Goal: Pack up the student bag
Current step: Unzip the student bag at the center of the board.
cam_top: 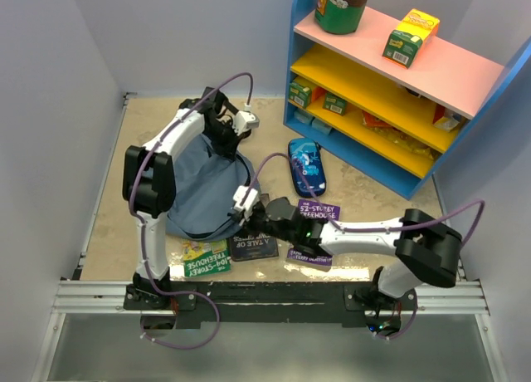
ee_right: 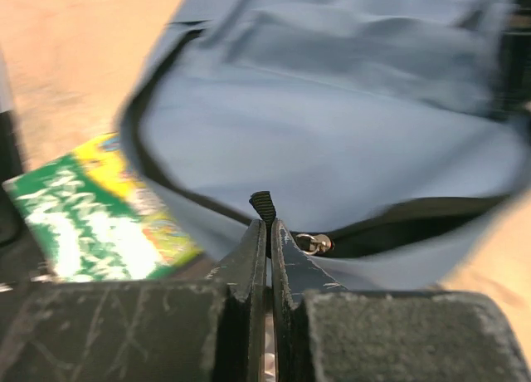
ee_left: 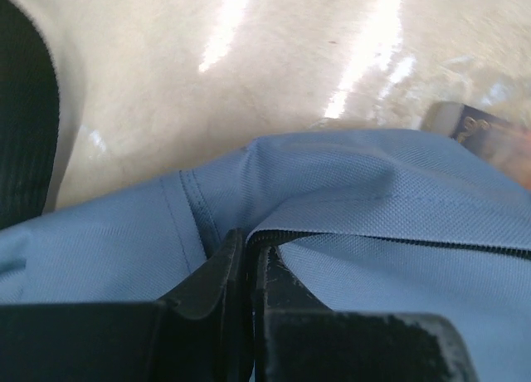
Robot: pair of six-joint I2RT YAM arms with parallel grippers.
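Observation:
The slate-blue student bag (cam_top: 199,191) lies on the table left of centre. My left gripper (cam_top: 226,137) is at its far top edge, shut on the bag's fabric beside the black zipper (ee_left: 390,242). My right gripper (cam_top: 264,218) is at the bag's near right edge, shut on the black ribbed zipper pull (ee_right: 263,206); its metal ring (ee_right: 314,243) shows beside my fingers. The zipper gap (ee_right: 398,228) is partly open. Three books lie near the bag: a green one (cam_top: 203,257), a dark one (cam_top: 253,247) and a purple one (cam_top: 315,216).
A dark-blue printed pencil case (cam_top: 307,166) lies right of the bag. A blue shelf unit (cam_top: 390,91) with boxes and a jar stands at the back right. White walls close in the left and back sides.

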